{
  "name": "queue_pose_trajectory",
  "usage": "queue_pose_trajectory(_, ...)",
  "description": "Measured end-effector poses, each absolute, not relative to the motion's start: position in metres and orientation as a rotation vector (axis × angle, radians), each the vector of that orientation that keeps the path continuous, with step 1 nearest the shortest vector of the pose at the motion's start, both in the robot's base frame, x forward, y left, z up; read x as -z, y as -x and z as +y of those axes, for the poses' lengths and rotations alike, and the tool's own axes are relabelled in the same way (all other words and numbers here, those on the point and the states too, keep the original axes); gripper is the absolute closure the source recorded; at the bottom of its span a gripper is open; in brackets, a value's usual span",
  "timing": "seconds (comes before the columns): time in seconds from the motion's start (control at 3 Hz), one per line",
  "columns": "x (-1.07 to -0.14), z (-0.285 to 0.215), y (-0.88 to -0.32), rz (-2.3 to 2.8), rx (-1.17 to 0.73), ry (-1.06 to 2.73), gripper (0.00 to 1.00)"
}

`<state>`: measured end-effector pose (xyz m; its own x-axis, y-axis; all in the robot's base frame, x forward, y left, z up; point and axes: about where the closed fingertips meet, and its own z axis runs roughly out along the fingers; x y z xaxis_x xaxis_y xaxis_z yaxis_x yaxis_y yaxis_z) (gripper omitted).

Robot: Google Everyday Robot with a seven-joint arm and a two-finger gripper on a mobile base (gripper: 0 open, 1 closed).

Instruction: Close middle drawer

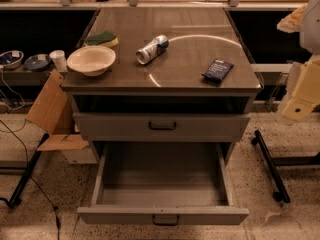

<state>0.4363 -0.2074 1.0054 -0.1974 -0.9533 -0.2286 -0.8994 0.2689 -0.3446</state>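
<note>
Under the counter (195,59) the middle drawer (120,215) is pulled out toward the camera, its front running left to right, its bare bottom showing; the drawer above (115,126) is pushed in; the end effector (300,101) hangs at the right edge, well apart from both, open or closed I cannot tell; on the counter lie a white bowl (91,60), a can (152,49) on its side, a green sponge (101,38), a dark packet (217,70); their print I cannot read.
</note>
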Motion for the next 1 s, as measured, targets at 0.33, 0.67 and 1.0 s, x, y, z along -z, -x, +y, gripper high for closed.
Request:
queue_pose_trajectory(0.33, -1.008, -0.207, -0.438, 2.151, 0.191, 1.673, 0.00)
queue_pose_trajectory(0.67, -1.023, -0.205, -0.444, 2.134, 0.208, 1.642, 0.00)
queue_pose_trajectory(1.0, -1.069, -0.189, -0.474, 2.062, 0.278, 1.613, 0.00)
